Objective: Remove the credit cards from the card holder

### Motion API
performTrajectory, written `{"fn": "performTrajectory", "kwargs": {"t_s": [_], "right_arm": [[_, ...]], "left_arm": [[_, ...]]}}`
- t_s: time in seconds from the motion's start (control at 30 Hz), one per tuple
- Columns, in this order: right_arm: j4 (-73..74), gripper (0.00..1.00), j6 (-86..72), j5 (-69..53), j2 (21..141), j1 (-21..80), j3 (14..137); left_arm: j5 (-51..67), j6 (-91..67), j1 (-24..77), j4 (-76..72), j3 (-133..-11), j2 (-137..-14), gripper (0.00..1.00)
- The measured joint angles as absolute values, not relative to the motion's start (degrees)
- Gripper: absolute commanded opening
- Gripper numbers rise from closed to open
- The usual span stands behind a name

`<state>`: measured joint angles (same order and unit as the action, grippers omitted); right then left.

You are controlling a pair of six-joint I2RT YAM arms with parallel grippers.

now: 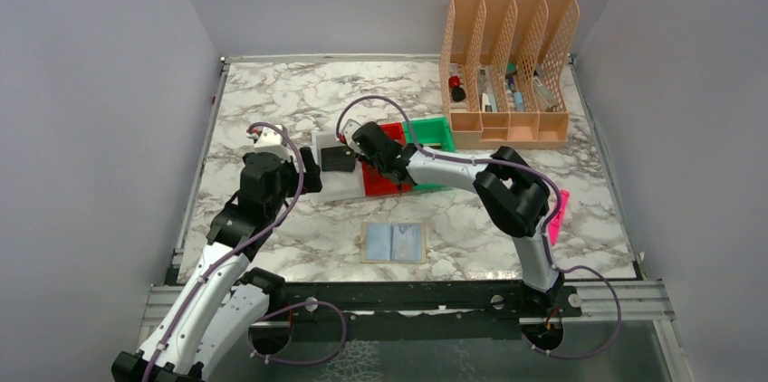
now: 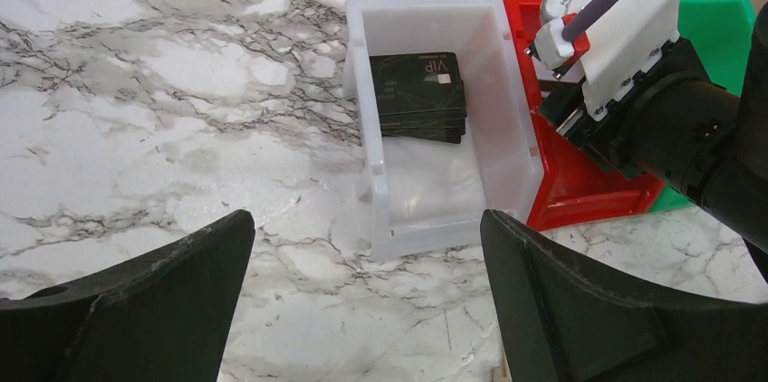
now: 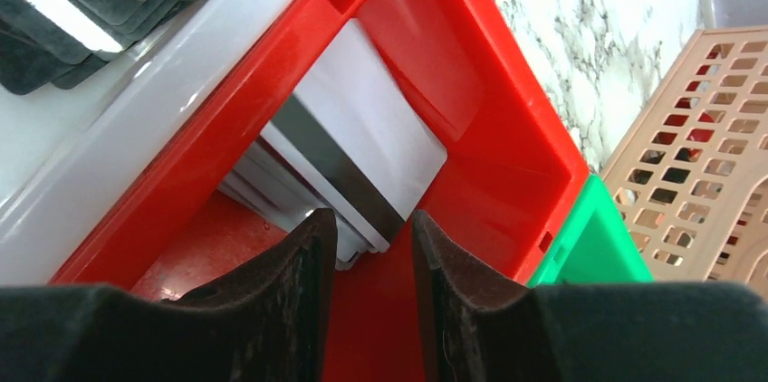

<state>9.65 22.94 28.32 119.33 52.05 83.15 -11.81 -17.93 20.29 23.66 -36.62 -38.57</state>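
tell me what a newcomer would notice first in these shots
The right gripper reaches into the red tray, its fingers close either side of a silvery grey card. Beside it, a white tray holds a stack of black cards, with the left gripper open just before it. The tan card holder lies open and flat on the marble table, toward its near edge.
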Motion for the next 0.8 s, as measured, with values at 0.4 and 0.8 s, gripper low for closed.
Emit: {"fn": "performTrajectory", "kwargs": {"t_s": [0.4,0.8], "right_arm": [[8.6,0.47,20.6,25.9,116.7,52.0,80.8],[5.1,0.57,-4.1,21.5,88.8,52.0,61.7]], "left_arm": [[-11.7,-17.9,19.9,23.7,-36.6,-38.8,0.99],[-11.0,-18.3,19.8,23.7,-36.6,-39.2,0.99]]}}
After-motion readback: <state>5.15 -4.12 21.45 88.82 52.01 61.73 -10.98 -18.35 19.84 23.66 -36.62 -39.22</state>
